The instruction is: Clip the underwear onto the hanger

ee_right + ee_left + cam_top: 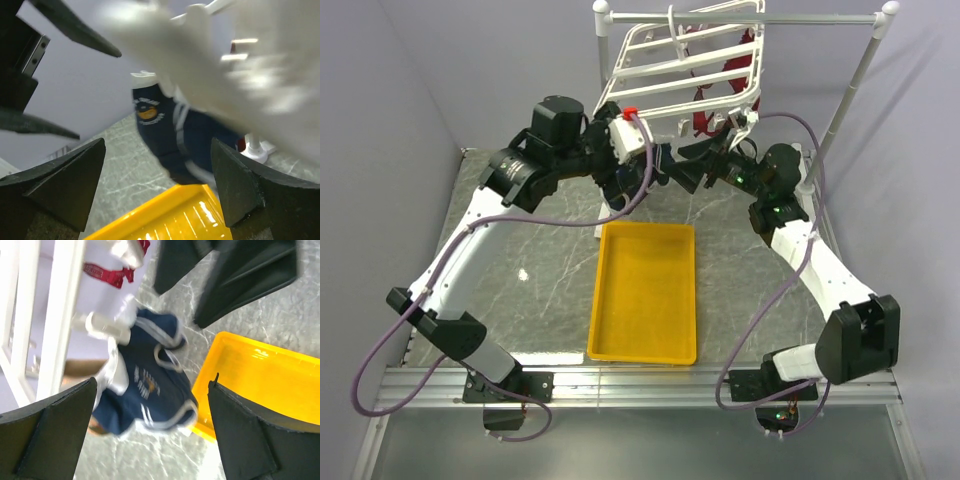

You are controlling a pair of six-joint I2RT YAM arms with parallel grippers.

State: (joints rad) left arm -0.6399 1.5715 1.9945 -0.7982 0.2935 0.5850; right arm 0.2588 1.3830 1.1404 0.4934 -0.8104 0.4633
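Observation:
The navy underwear (pixel 150 390) with white trim hangs below the white hanger (pixel 685 60), held at its top by a white clip (pixel 107 325). It also shows in the right wrist view (pixel 175 135) and, mostly hidden by the arms, in the top view (pixel 632 185). My left gripper (pixel 150 440) is open and empty, its fingers on either side of the underwear without touching it. My right gripper (pixel 157 185) is open and empty, facing the underwear from the other side. The hanger (pixel 200 65) is blurred in the right wrist view.
A yellow tray (pixel 645 295) lies on the marble table just in front of the underwear. A dark red garment (pixel 112 275) hangs from the hanger's far side. The white pole-frame stand (pixel 850 90) carries the hanger at the back.

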